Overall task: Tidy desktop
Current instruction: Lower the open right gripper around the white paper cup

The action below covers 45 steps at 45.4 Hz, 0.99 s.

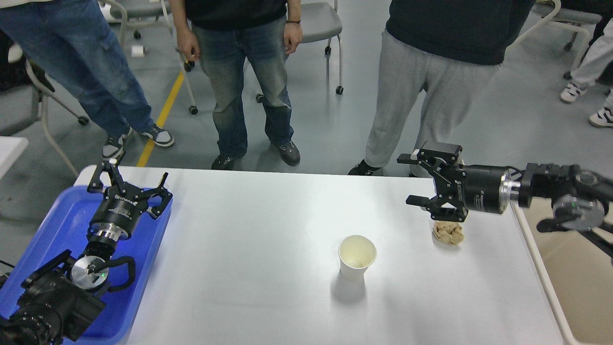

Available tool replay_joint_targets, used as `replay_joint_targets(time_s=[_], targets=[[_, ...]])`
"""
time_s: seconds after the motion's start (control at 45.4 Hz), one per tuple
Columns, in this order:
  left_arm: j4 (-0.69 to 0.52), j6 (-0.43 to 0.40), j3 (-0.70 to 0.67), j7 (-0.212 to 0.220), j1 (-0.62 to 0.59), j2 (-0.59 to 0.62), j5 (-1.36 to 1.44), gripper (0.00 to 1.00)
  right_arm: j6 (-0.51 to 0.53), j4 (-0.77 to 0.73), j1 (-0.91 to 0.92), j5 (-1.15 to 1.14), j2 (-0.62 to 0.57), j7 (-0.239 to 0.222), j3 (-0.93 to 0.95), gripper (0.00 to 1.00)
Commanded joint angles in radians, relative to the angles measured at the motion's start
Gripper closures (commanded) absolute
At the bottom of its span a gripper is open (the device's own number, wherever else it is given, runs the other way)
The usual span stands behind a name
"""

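The white desktop (249, 268) fills the lower middle of the head view. A white paper cup (357, 257) stands upright on it, right of centre. A crumpled beige paper ball (448, 232) lies to the cup's right. My right gripper (412, 179) is open and empty, pointing left, still moving, high above the table. My left gripper (129, 179) is open and empty, above the far end of the blue tray (48, 235) at the left edge.
A beige bin (574, 268) stands off the table's right edge. Three people (239, 72) stand just beyond the far edge. Wheeled chairs (321, 24) stand behind them. Another white table corner (9, 148) shows at far left.
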Motion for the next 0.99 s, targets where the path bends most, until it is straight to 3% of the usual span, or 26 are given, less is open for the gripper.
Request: replay_joint_targets(time_s=[0.0,0.331,0.441,0.683,0.97], targets=[[0.000,0.000,-0.001,0.000,0.000,0.000,0.000,0.00,-0.008,0.132,0.204,-0.043,-0.077,-0.029,-0.258,0.00],[0.000,0.000,0.000,0.000,0.000,0.000,0.000,0.00,-0.025,0.121,0.479,-0.088,0.022,-0.090,-0.607,0.00],[0.000,0.000,-0.001,0.000,0.000,0.000,0.000,0.00,-0.057,0.098,0.508,-0.108,0.076,-0.121,-0.674,0.00],[0.000,0.000,0.000,0.000,0.000,0.000,0.000,0.00,-0.124,-0.043,0.528,-0.083,0.240,-0.141,-0.711,0.00],[0.000,0.000,0.001,0.000,0.000,0.000,0.000,0.00,-0.137,-0.078,0.527,-0.011,0.323,-0.257,-0.748,0.00]])
